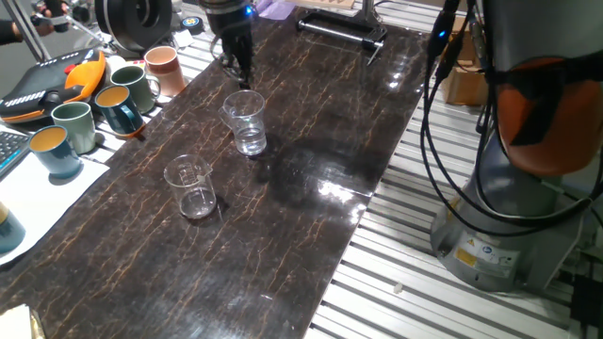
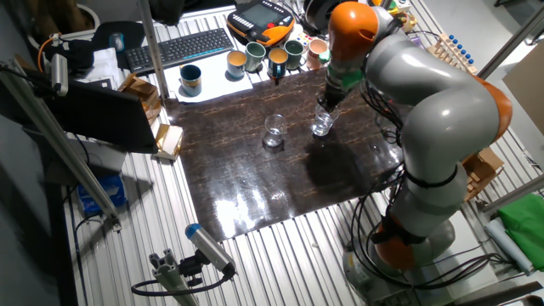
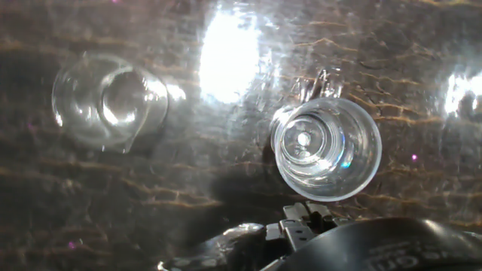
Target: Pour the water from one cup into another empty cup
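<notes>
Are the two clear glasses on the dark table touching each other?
Apart. One fixed view shows a plain strip of dark table between the taller tumbler and the shorter glass; the hand view shows the same.

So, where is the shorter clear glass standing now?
In one fixed view the shorter glass stands on the dark table, apart from the taller tumbler, nearer the camera and to its left.

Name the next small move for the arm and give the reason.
Probably lower the gripper toward the taller tumbler to bracket it. The gripper hovers just behind and above it, holding nothing, while both the tumbler and the shorter glass stand upright and apart on the table.
</notes>
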Controlling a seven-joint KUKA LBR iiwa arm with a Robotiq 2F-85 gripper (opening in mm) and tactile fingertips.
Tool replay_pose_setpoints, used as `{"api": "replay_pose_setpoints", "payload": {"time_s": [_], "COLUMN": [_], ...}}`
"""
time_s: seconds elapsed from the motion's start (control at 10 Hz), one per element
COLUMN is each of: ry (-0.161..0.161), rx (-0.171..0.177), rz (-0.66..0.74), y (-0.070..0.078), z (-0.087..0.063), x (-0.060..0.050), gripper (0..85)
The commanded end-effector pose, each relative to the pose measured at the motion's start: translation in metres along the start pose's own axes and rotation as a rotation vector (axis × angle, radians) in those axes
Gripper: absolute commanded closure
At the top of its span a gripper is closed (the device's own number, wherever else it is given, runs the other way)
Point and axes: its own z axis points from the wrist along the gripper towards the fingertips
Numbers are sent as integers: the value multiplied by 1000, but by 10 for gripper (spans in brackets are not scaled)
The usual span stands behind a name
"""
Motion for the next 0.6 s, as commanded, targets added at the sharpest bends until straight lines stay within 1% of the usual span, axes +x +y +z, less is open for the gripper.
{"api": "replay_pose_setpoints", "payload": {"time_s": [0.0, 0.1, 0.2, 0.3, 0.4, 0.5], "ry": [9, 3, -13, -17, -28, -52], "rx": [-3, 7, 40, 70, 75, 73], "rz": [279, 300, 317, 327, 339, 346], "y": [0, 0, 0, 2, 7, 8], "z": [0, 0, 0, 1, 6, 11], "x": [0, 0, 0, -2, -6, -10], "gripper": [843, 750, 633, 517, 413, 347]}}
